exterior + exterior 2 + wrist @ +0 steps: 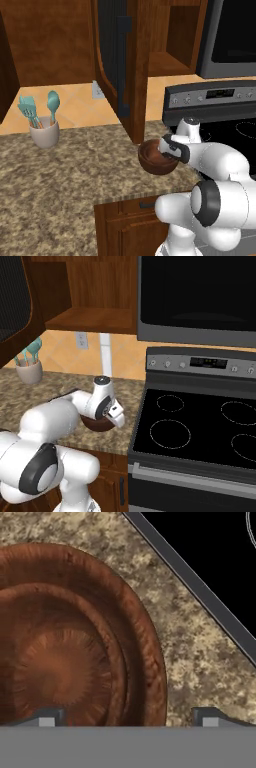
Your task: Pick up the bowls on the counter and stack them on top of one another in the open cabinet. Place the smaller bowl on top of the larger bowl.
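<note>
Larger bowl (156, 159) sits on the worktop (60, 175) beside the stovetop (200, 426), under the open cabinet (127, 70). Your jaws (129, 717) stand apart straddling its rim, apparently for a wall pinch.

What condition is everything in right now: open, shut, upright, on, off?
Cabinet door: swung open.
Bowl: upright on the counter beside the stove, not held.
Gripper: open, low over the bowl, its tips either side of the bowl's rim.
Utensil cup: upright, holding teal utensils.
Stovetop burners: dark, not glowing.
</note>
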You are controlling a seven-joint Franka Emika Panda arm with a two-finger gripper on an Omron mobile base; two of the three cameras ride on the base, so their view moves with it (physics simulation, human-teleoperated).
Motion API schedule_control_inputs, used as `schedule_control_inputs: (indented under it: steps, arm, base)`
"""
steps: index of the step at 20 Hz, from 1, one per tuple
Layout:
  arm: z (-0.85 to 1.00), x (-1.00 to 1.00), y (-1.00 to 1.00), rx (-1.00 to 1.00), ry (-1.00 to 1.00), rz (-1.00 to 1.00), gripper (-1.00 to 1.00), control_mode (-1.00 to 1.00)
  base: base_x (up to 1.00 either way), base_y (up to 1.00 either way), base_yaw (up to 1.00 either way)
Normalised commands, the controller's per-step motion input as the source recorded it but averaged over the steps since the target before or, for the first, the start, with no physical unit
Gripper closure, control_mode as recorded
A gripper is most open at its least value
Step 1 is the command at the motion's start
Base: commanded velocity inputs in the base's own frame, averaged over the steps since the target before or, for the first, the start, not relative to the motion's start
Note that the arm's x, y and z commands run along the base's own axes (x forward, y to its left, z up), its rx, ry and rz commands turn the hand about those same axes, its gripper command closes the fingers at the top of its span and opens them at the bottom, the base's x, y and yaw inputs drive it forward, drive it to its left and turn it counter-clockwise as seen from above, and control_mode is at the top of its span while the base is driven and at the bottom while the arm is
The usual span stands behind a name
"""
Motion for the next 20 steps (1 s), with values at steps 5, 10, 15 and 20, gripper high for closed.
schedule_control_inputs:
  steps: [5, 10, 15, 20]
  arm:
    - [-0.73, 0.01, 0.04, -0.08, 0.09, 0.0, 1.0, -1.0]
    - [-0.1, 0.0, 0.0, 0.0, 0.0, 0.0, 1.0, -1.0]
    - [0.14, -0.07, 0.0, 0.0, 0.0, 0.0, 1.0, -1.0]
    - [0.88, -0.66, 0.0, 0.01, -0.14, 0.0, 1.0, -1.0]
  base:
    - [0.0, 0.0, 0.0]
    - [0.0, 0.0, 0.0]
    - [0.0, 0.0, 0.0]
    - [0.0, 0.0, 0.0]
